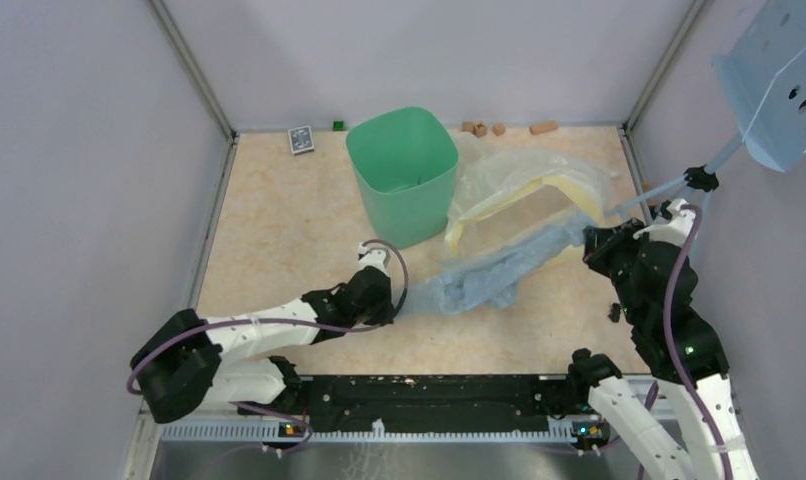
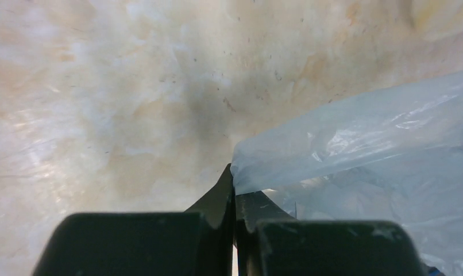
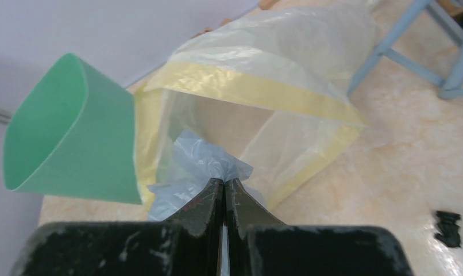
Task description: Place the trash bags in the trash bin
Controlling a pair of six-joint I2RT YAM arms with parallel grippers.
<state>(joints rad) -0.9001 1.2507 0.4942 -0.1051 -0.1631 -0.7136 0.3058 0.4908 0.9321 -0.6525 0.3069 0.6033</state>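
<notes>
Item: trash bag (image 1: 494,272), pale blue film, stretched between the hands beside the trash bin (image 1: 404,175), touching the cream-yellow bag (image 1: 524,190). Left hand (image 1: 394,303) pinched closed on one end; right hand (image 1: 591,243) pinched closed on the other. Hazards: film slipping or tearing if the hands pull apart; cream-yellow bag dragged along; trash bin tipped by film snagging its rim.

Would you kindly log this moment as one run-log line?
left gripper: shut on blue bag | right gripper: shut on blue bag | blue bag: outside bin | bin: upright
</notes>
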